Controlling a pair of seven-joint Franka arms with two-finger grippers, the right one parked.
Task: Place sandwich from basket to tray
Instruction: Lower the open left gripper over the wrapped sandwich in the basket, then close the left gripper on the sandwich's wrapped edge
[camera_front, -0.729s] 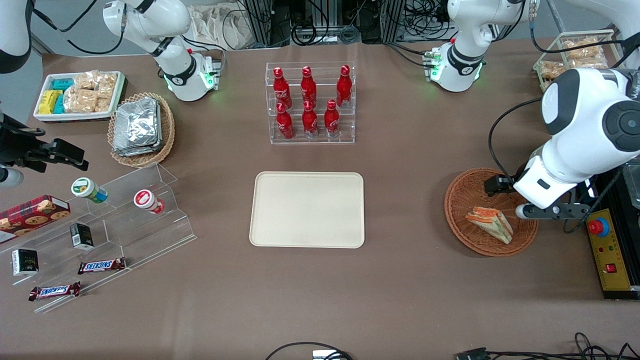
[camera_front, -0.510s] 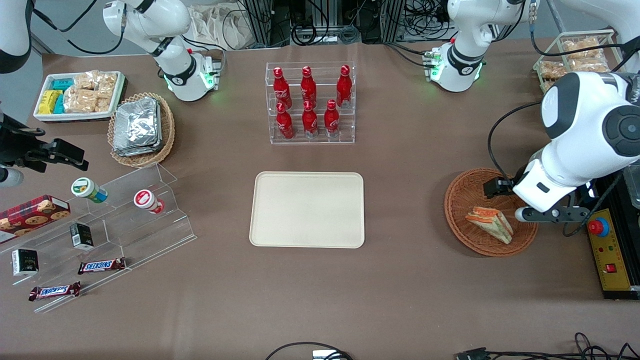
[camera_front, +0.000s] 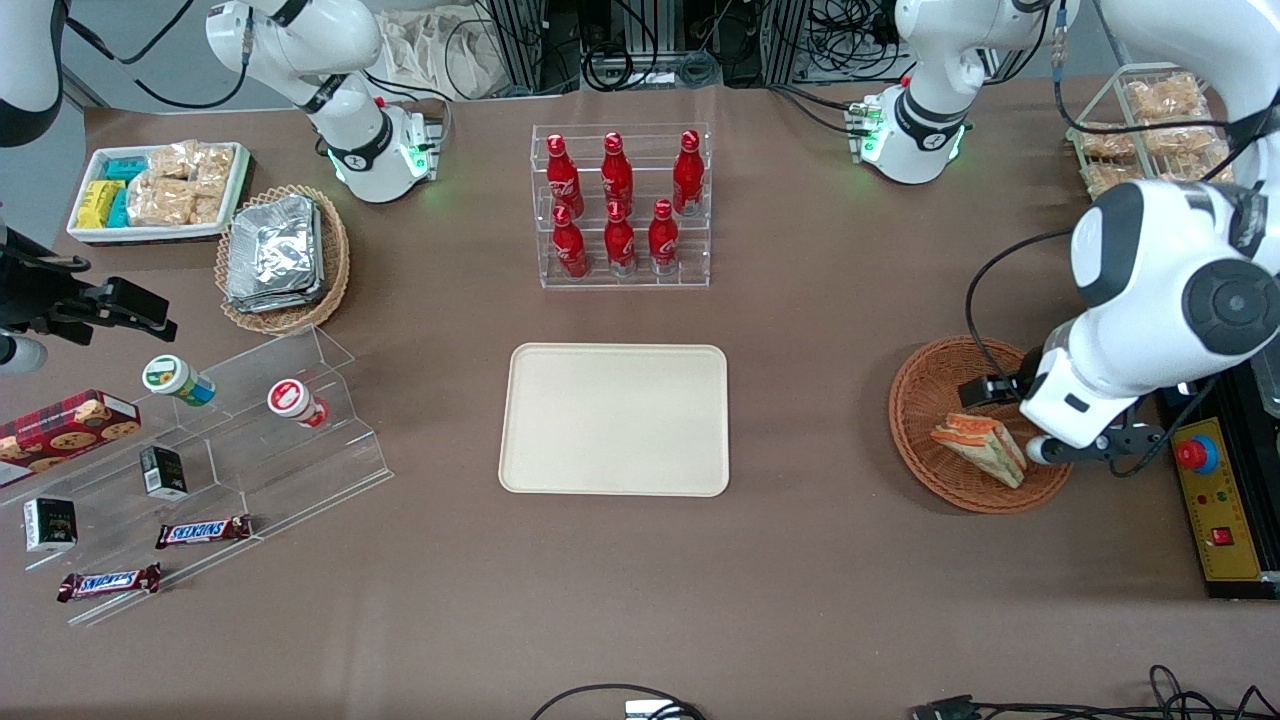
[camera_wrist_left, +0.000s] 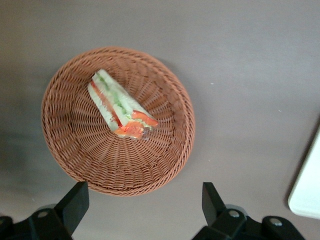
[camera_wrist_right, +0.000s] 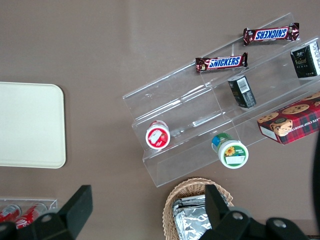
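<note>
Above basket (camera_wrist_left: 118, 120), tool (camera_wrist_left: 142, 207) wide, empty

Brown table (camera_front: 820, 560) carries tray (camera_front: 614, 419), basket (camera_front: 935, 400), bottle rack (camera_front: 622, 208).

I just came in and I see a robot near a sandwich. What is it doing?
The robot's left arm is hanging over the brown wicker basket, where a wrapped sandwich lies. Its gripper is above the basket's edge with the jaws wide open, holding nothing yet. The beige tray in the middle of the table, nearer the basket than the parked arm, has nothing on it. The sandwich has not been picked up.
</note>
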